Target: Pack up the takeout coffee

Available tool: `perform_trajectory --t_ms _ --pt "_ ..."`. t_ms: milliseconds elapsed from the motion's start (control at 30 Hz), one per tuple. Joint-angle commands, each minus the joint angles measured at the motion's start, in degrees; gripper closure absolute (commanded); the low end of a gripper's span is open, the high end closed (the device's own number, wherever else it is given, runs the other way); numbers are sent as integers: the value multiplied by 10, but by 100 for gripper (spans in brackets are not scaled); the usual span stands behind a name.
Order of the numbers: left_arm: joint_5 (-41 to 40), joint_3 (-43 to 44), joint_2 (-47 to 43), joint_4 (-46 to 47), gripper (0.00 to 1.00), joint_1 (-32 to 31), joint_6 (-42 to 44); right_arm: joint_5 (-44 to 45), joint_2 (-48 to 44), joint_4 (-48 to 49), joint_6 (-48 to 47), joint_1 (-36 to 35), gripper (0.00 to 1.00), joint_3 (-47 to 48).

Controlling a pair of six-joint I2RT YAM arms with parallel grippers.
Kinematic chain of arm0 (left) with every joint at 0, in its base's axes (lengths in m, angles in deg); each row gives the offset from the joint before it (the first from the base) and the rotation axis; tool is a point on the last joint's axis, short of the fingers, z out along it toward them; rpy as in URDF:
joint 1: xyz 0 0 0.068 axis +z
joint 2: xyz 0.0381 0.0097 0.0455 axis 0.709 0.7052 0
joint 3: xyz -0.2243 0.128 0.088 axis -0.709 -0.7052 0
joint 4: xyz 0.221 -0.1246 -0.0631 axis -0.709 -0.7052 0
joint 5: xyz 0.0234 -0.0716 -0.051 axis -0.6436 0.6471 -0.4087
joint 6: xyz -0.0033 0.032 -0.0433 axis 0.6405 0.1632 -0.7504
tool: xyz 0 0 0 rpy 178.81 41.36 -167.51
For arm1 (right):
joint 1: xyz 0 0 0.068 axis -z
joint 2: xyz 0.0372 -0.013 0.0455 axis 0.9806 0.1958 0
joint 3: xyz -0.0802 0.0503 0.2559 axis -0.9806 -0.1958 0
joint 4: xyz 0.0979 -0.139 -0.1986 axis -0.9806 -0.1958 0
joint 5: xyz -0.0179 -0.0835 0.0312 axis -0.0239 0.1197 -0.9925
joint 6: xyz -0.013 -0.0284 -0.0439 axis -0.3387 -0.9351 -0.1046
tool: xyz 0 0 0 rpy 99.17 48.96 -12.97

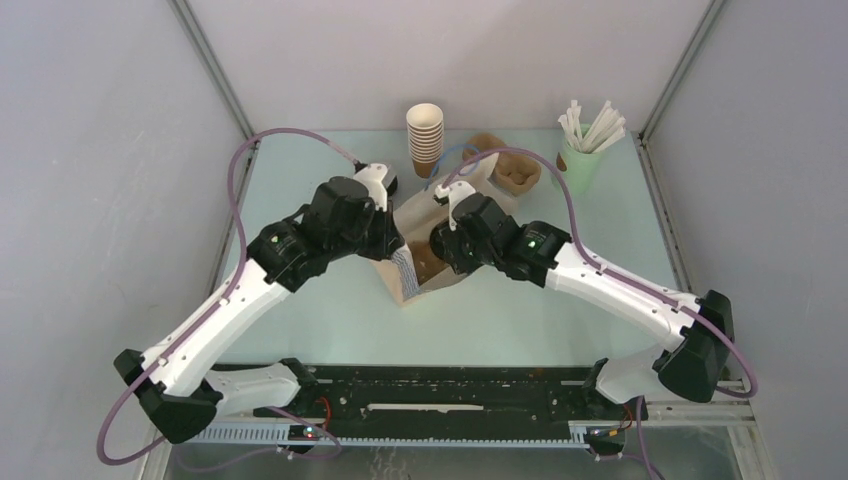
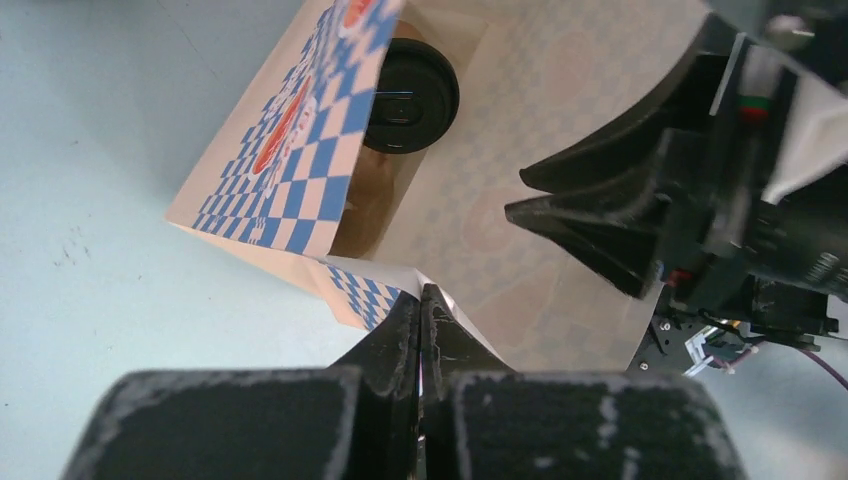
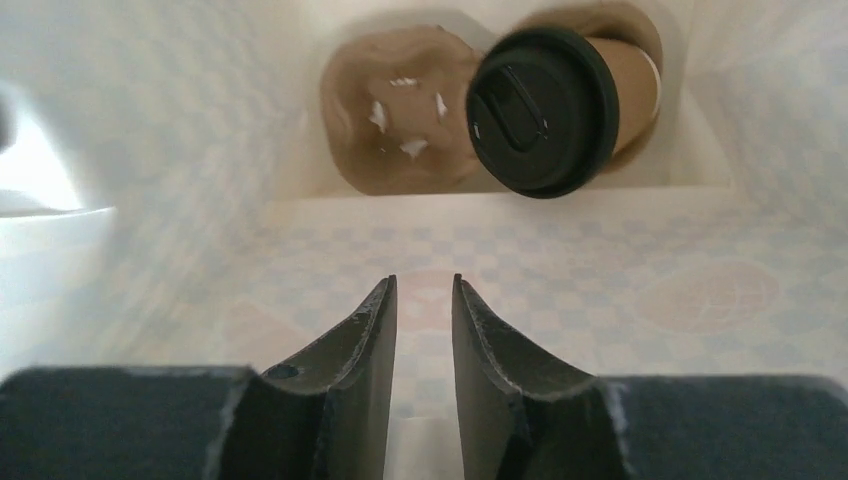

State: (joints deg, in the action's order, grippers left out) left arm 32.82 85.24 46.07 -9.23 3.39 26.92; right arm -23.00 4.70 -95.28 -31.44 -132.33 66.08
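The left gripper (image 2: pixel 421 300) is fully closed. Its two fingertips press together on the near edge of the mouth of a paper bag (image 2: pixel 300 170) and pinch this edge. The right gripper (image 3: pixel 424 290) has its jaws only a little apart, with a narrow gap, and nothing is between them. It points down into the bag, between the pale inner walls.

The bag has a print of blue and white squares on the outside, with a round red-orange mark. The letters in this mark are too small to read.

The takeout coffee (image 3: pixel 625 80) stands at the bottom of the bag, under the right gripper and apart from it. It wears a black lid (image 3: pixel 540 110), and just beside it is a brown pulp well (image 3: pixel 395 110).

Both arms come from the near corners of the table (image 1: pixel 330 310), bend at the elbow and lean toward each other, so the wrists meet over the bag in the middle of the table.

At the far edge stand a stack of kraft cups (image 1: pixel 424 135), a pulp tray (image 1: pixel 510 170) and, near the far right corner, a green cup (image 1: pixel 578 168) with white straws (image 1: pixel 592 125).
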Motion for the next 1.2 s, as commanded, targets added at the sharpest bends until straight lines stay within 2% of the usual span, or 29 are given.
perform_trajectory --t_ms 0,100,233,667,833,1000,1167 --pt "-36 -30 -34 56 100 -24 9 76 -51 38 23 -13 67 -24" --pt "-42 -49 -43 68 100 -40 20 103 -70 12 43 -31 72 -40" --pt "-53 -71 -51 80 100 -71 31 129 -69 -14 48 -61 68 -53" --pt "-72 -76 -49 73 100 -123 35 170 -10 114 -41 -40 42 -13" --pt "-86 -82 -53 72 100 -124 30 161 14 126 -40 -11 41 -1" --pt "-97 -83 -57 72 100 -124 28 136 38 190 -72 11 41 -43" --pt "-99 -85 -58 70 100 -124 29 124 59 249 -100 24 31 -61"
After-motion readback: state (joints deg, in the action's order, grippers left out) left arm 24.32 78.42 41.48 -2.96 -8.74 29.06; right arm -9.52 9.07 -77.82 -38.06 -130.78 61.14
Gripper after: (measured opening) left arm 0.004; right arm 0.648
